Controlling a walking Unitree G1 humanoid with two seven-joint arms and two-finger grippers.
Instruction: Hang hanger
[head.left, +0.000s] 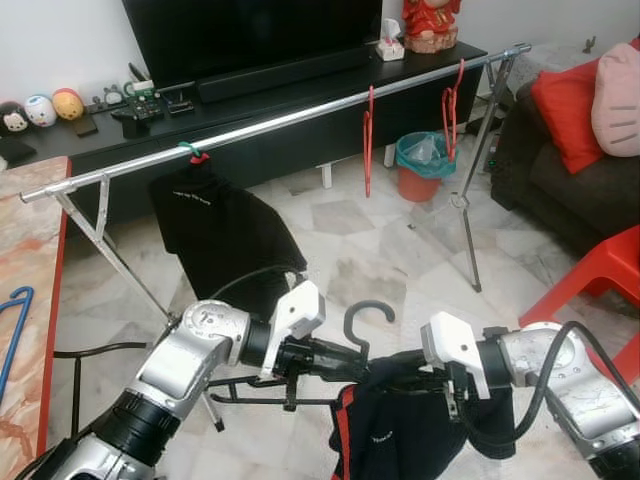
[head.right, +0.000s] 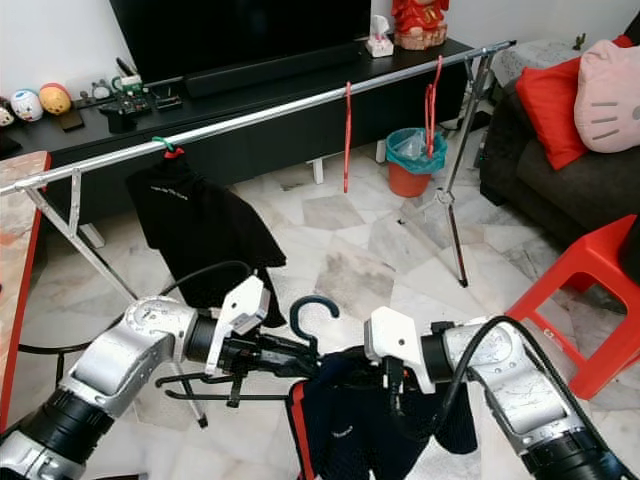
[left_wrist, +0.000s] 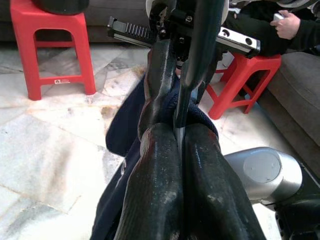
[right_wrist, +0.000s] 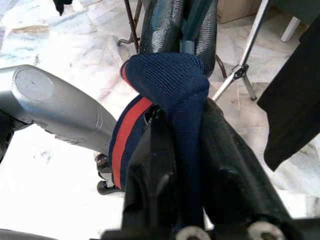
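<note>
A dark teal hanger, its hook pointing up, carries a navy garment with a red stripe, low in front of me. My left gripper is shut on the hanger's neck just under the hook. From the other side, my right gripper is shut on the garment's shoulder, with navy fabric bunched between its fingers. The silver clothes rail runs across the room well beyond and above both grippers.
On the rail hang a black shirt and two red hangers. The rail's tripod leg and a teal-lined bin stand behind. Right: red stool, sofa. Left: marble table holding a blue hanger. A seated person.
</note>
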